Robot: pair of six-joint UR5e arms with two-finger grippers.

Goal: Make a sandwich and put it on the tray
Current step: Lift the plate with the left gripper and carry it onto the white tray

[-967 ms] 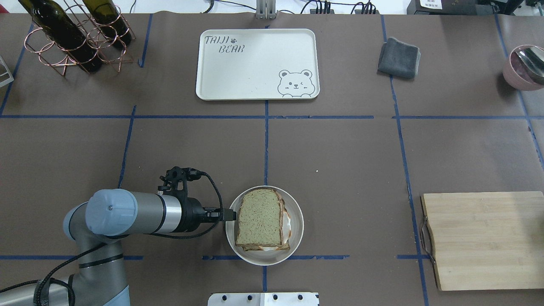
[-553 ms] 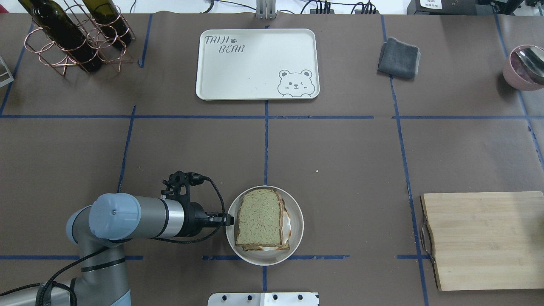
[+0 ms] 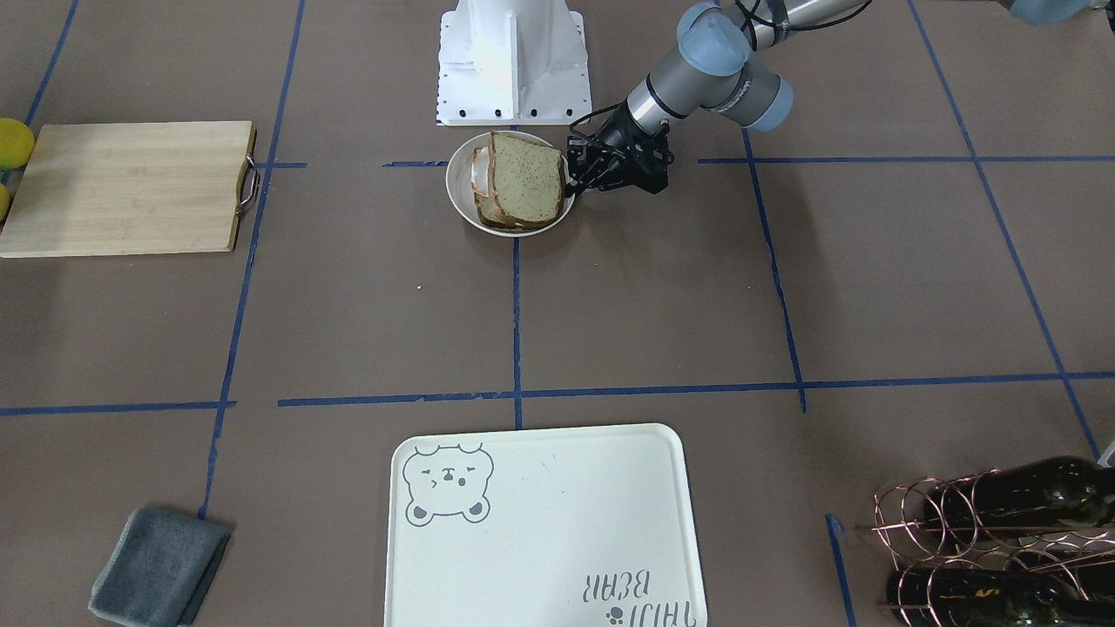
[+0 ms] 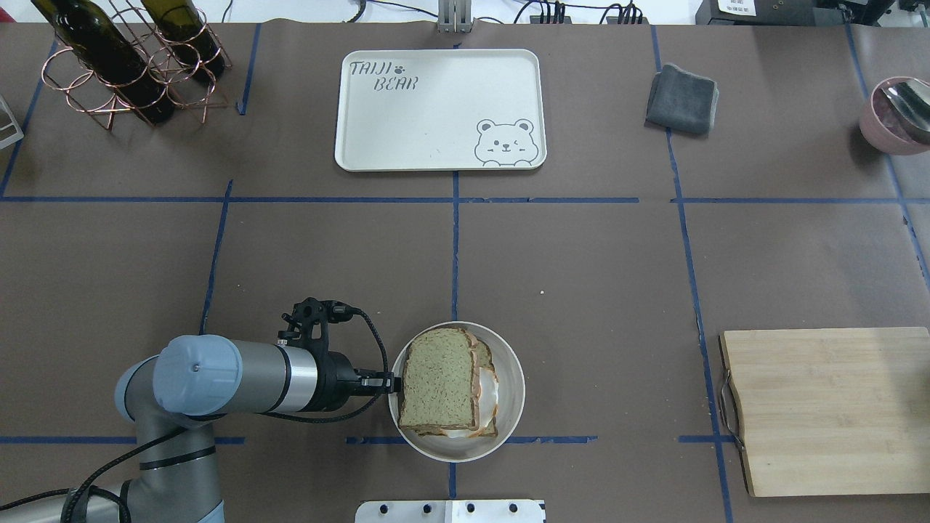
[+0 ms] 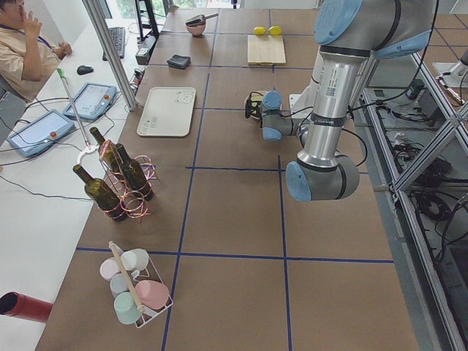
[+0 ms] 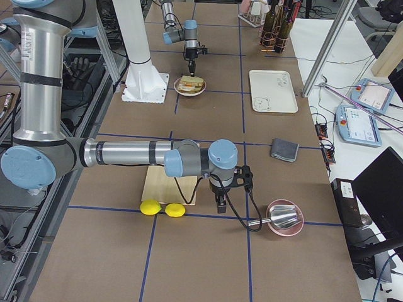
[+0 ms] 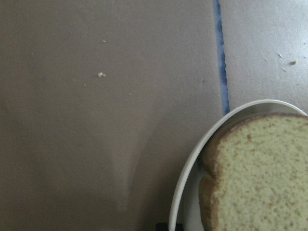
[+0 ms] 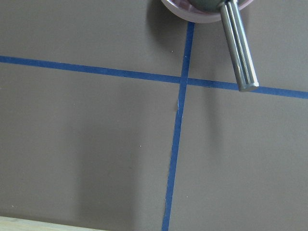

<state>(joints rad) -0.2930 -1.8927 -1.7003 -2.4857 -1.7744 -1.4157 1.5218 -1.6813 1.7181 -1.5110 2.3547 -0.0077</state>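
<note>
1. Far left corner: a copper wire rack [image 4: 156, 87] holds dark glass wine bottles [image 4: 102, 43], close to the table's edge.
2. Near left: the left arm reaches down at a slant. The left gripper [image 4: 391, 383] touches the left rim of a round, smooth white plate [image 4: 511, 407]. Its fingers are pinched nearly together.
3. The sandwich [image 4: 438, 388] sits on that plate. It is square speckled tan bread with dark crusts, and glossy egg white [image 4: 487, 392] peeks out on the right.
4. Bare brown paper table [image 4: 581, 276], crossed by blue tape lines, stretches from the plate to the tray [image 4: 436, 109]. The tray is a cream rectangle with rounded corners at the far edge, well apart from the sandwich.
5. Right of the tray lies a soft folded grey cloth [image 4: 681, 99].
6. Near right: a light wooden cutting board [image 4: 828, 410] with a metal handle.
7. Far right edge: a pink bowl [image 4: 883, 131] holds a shiny metal ladle [image 4: 908, 105]. The right gripper [image 6: 220, 202] points down between board and bowl; I cannot tell how its fingers stand.
</note>
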